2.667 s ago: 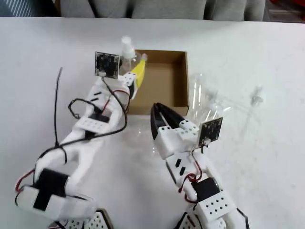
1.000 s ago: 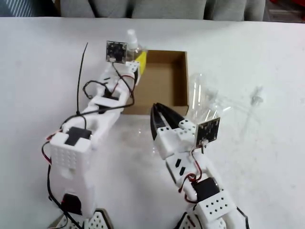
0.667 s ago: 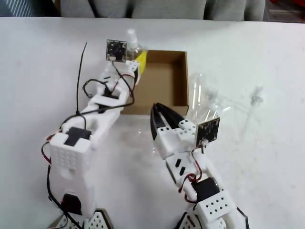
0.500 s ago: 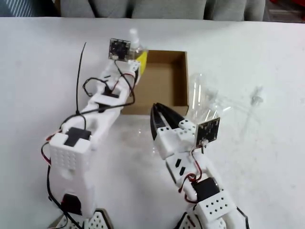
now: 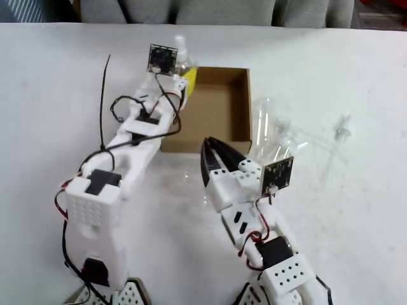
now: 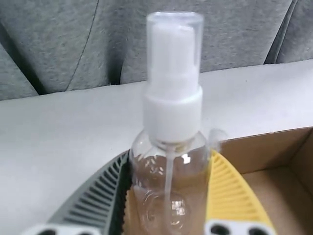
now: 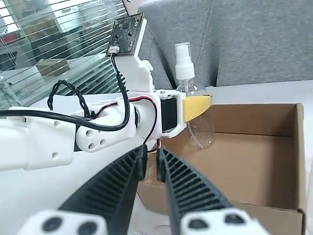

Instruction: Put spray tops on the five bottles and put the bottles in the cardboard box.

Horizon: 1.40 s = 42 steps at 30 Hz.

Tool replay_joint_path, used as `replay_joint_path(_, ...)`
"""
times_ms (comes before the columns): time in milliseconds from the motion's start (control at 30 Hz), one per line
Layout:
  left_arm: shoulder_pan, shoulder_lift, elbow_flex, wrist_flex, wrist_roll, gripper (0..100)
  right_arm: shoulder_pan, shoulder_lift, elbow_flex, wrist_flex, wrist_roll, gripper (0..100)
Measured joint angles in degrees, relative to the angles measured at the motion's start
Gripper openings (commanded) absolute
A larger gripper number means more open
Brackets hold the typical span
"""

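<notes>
grip first: your left gripper (image 6: 167, 166) clamps one clear bottle (image 6: 161, 196) around its belly, grey finger on one side and yellow on the other. the white spray top (image 6: 173, 73) is seated on it and stands upright. from above, that bottle hangs at the far left corner of the cardboard box (image 5: 248, 105), over the rim rather than over the floor.

to do this step well, i judge you should carry the bottle inward until it is clear of the wall. then lower it close to the floor before you let the fingers part. it looks light and slick, so a drop from height would likely bounce or tip it. place it toward a corner, since four more must fit.

your right gripper (image 7: 151, 156) sits at the near side of the box with its black jaws almost together on nothing. keep it where it is so the arms do not meet over the box.

count: one box, one bottle in the grip, one top fitted. a cluster of clear bottles (image 5: 275, 136) lies on the table (image 5: 51, 76) just beside the box's right wall; they overlap and are see-through, so i cannot tell their number. one loose spray top (image 5: 343, 132) lies farther right.
</notes>
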<state>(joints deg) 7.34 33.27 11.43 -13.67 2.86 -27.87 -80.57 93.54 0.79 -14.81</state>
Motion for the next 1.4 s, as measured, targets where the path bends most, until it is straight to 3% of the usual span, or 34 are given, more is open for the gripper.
replay_joint_path(100, 0.00, 0.00, 0.00, 0.00, -0.09, 24, 0.00, 0.00, 0.00, 0.00, 0.00, 1.7)
replay_joint_path(300, -0.79, 0.00, 0.35, 0.00, -0.18, 26, 0.00, 0.00, 0.00, 0.00, 0.00, 1.7)
replay_joint_path(567, -1.93, 0.26, 1.41, 1.76, 3.60, 42, 0.00, 0.00, 0.00, 0.00, 0.09, 1.7)
replay_joint_path(900, -2.02, -1.05, 5.89, 1.85, 6.07, 43, 0.00, 0.00, 0.00, 0.00, 0.09, 1.7)
replay_joint_path(1400, -1.76, -16.53, 20.84, 1.85, 6.24, 43, 0.00, 0.00, 0.00, 0.00, 0.09, 1.7)
